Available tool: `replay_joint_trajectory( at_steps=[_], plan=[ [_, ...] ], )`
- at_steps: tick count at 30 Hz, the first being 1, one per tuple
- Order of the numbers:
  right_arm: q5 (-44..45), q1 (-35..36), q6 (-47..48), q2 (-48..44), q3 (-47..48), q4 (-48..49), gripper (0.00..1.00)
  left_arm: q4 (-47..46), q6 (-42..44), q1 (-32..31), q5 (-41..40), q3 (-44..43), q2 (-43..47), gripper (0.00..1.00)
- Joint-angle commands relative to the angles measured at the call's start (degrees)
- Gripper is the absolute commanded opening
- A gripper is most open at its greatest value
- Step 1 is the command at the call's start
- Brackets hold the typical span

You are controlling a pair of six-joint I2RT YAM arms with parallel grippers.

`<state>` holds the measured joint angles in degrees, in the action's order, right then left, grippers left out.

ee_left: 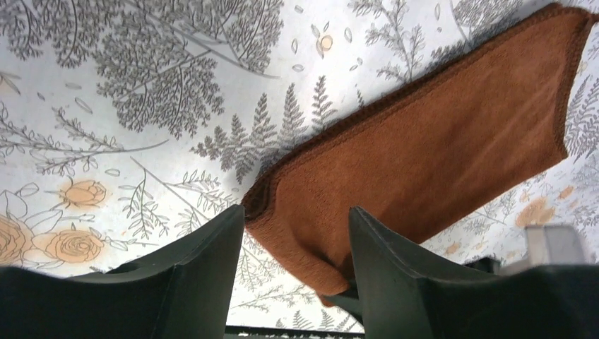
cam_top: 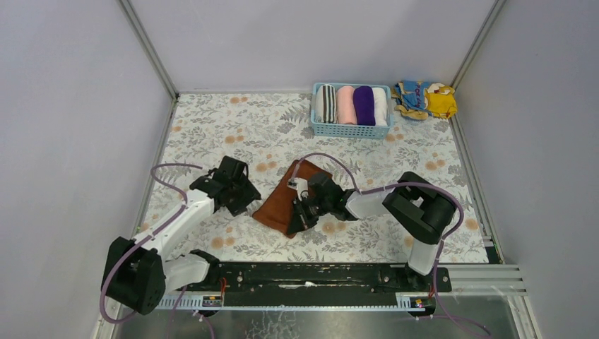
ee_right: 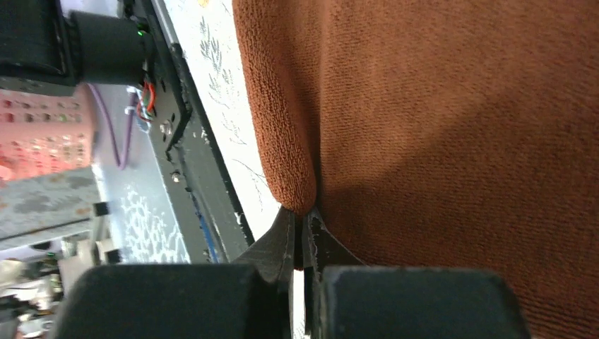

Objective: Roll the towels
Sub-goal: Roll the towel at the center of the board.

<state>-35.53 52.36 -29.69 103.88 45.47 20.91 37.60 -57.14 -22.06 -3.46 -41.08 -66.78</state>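
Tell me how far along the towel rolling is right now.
Done: the deep purple terry towel sits rolled in the light blue plastic basket. In hand: the right claw is shut on an edge of the folded rust-brown terry towel; the left claw is open at its corner. Left: rolling it.

A flower-and-fern printed tablecloth point(cam_top: 233, 127) covers the whole table between plain grey walls point(cam_top: 297, 35). At its far edge stands a light blue slatted basket point(cam_top: 351, 132) with rolled towels upright side by side in it: a black-and-white striped towel point(cam_top: 325, 103) at the left end, a pink towel point(cam_top: 345, 104) touching it, a white towel point(cam_top: 381, 106) at the right end. Just right of the basket, in the far corner, a yellow-and-blue patterned cloth point(cam_top: 426, 99) lies crumpled. A black metal rail point(cam_top: 318, 274) runs along the near edge
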Motion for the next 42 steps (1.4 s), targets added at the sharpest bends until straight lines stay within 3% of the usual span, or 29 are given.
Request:
replay_joint_trajectory(
  at_steps=[1, 7, 12, 19, 31, 42],
  plan=[
    [-8.39, -3.6, -12.26, 1.55, -2.74, 13.92, 0.01, 2.16, -1.77, 0.27, 2.46, 3.35, 4.16, 0.57],
    [-12.47, -6.76, -20.38, 6.03, -4.54, 21.91, 0.04, 3.16, -0.9, 0.84, 4.48, 5.01, 7.15, 0.58],
    [-12.72, -7.49, -21.67, 7.95, -5.21, 22.42, 0.04, 4.68, -1.73, 1.02, 4.94, 6.54, 9.36, 0.58],
    [-13.08, -7.74, -22.7, 9.48, -5.09, 22.82, 0.06, 4.7, -1.41, 1.2, 6.93, 9.67, 9.37, 0.47],
    [-12.64, -7.71, -22.14, 9.49, -4.79, 21.86, 0.08, -4.74, -0.78, 1.17, 13.3, 11.29, 4.47, 0.48],
    [-12.47, -7.72, -20.4, 8.63, -4.06, 18.8, 0.11, -10.62, -2.2, 1.15, 14.05, 10.12, 1.17, 0.5]
  ],
)
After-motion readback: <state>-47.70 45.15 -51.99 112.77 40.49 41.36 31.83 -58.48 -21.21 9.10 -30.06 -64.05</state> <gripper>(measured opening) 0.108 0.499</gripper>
